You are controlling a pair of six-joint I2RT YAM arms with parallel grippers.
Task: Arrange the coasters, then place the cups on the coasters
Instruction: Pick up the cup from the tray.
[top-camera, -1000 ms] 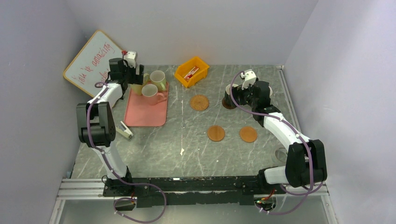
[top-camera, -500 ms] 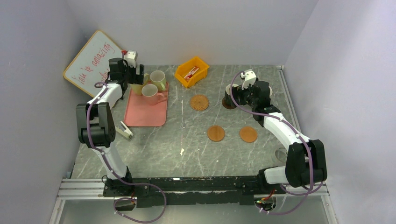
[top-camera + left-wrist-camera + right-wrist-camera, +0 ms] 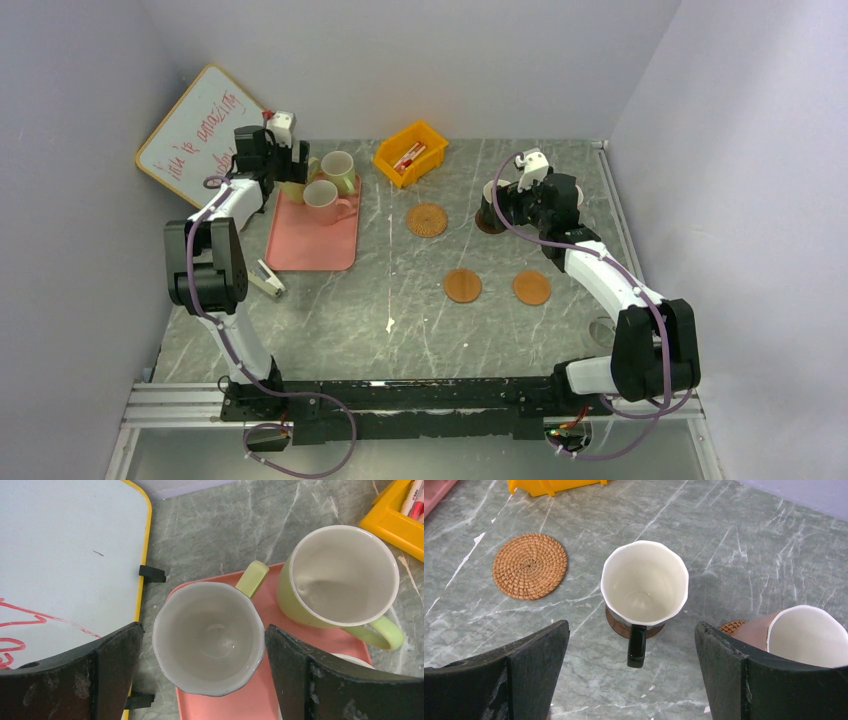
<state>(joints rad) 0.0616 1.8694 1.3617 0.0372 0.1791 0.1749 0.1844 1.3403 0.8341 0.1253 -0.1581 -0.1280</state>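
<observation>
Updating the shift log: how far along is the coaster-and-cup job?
Done: the black cup sits on the dark coaster, and a pink cup on another. In hand: the left jaws stand open around a green cup on the pink tray. Left: that cup, the other green cup, a second pink cup, and three bare coasters.

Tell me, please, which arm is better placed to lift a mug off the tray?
Left: left gripper, open, straddles a green mug on the tray; right gripper is over the black mug on its coaster.
</observation>
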